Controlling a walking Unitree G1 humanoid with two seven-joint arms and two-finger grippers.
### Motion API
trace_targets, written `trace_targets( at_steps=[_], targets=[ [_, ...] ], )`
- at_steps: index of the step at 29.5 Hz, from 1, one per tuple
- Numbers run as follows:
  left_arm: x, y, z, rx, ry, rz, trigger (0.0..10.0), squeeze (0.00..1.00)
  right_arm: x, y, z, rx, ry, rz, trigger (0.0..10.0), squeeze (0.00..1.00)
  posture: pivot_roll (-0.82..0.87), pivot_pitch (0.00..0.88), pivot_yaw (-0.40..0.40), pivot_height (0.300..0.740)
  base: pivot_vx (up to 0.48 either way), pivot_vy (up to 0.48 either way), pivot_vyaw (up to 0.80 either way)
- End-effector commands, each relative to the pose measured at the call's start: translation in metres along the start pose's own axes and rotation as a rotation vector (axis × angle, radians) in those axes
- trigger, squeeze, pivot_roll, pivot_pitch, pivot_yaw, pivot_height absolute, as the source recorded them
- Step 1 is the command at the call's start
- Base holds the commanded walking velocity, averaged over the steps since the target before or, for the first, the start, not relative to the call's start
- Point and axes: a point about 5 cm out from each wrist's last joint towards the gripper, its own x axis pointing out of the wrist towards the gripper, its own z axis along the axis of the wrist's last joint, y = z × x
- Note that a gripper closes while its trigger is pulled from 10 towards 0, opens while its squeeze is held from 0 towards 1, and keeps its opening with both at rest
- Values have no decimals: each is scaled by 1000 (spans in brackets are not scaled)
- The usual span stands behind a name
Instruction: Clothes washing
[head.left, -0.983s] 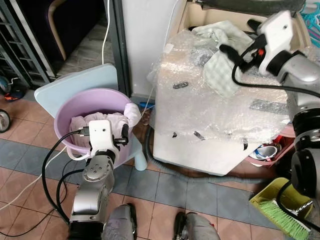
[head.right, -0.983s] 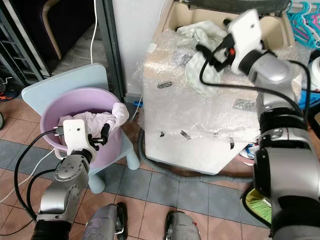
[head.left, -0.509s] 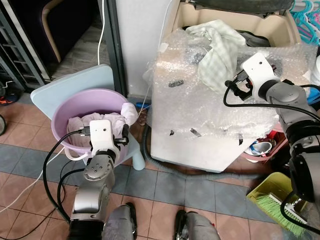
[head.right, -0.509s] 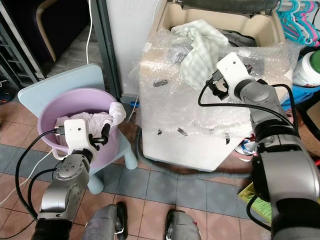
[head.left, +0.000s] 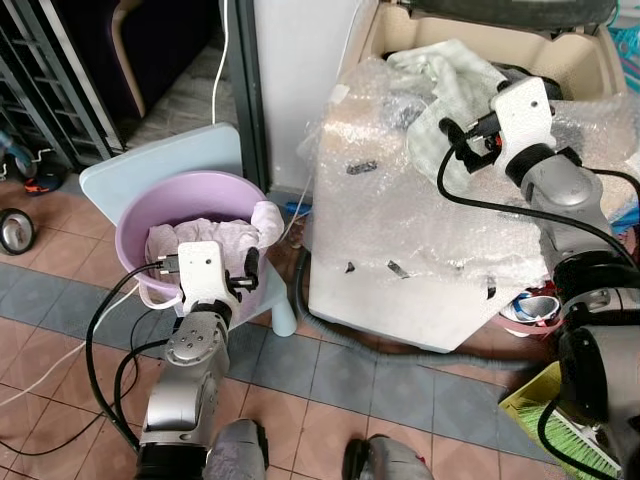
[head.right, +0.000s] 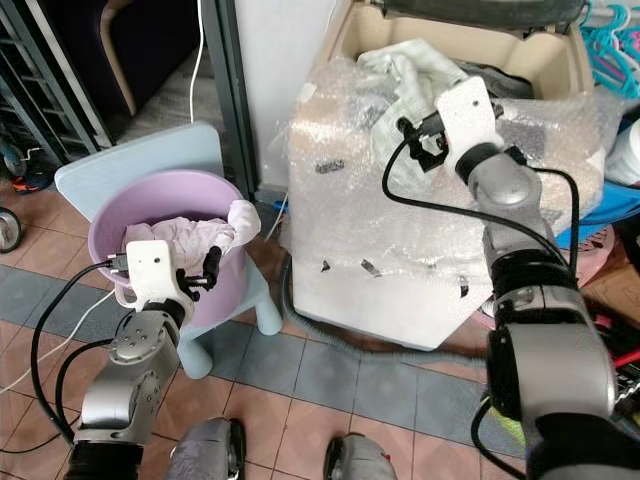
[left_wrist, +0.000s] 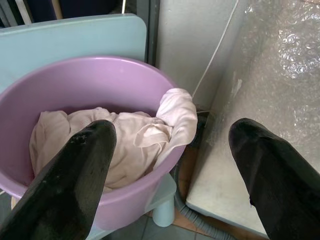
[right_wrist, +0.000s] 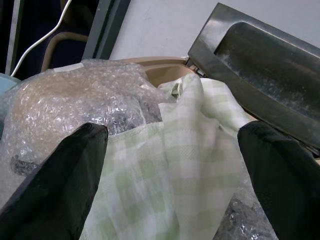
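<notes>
A green-checked cloth (head.left: 440, 130) hangs over the front rim of the bubble-wrapped washing machine (head.left: 430, 250), partly inside its open tub. The right gripper (right_wrist: 170, 165) hovers just before it, fingers apart and empty. Pale pink clothes (left_wrist: 125, 145) lie in the purple basin (head.left: 165, 205) on a light blue stool (head.left: 130, 170); one piece is draped over the basin's rim. The left gripper (left_wrist: 170, 165) is held above the basin's near edge, fingers spread.

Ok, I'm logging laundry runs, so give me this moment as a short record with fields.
washer: bubble-wrapped washing machine, lid open
garment: green checked cloth draped over the machine's rim
basin: purple basin on a pale blue stool, holding pinkish clothes
right gripper: open, at the checked cloth
left gripper: open, above the basin
</notes>
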Motion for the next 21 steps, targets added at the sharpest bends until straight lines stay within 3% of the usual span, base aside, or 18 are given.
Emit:
trace_targets(
  at_steps=[1,4,11,21],
  targets=[
    [1,1,1,7,-5,-9,10000,0,1,-3,11,4,-58,-23,10000,0,23,82,18,740,292,0,0],
    [3,-4,2,9,-7,-25,10000,0,0,2,11,17,-64,11,10000,0,18,79,19,740,310,0,0],
    [3,-4,-1,11,3,-18,10000,0,2,11,19,-46,-74,104,10000,0,27,74,4,740,301,0,0],
    [1,-1,-4,7,9,0,10000,0,4,5,17,-23,-43,106,10000,0,35,73,-8,740,286,0,0]
  ],
)
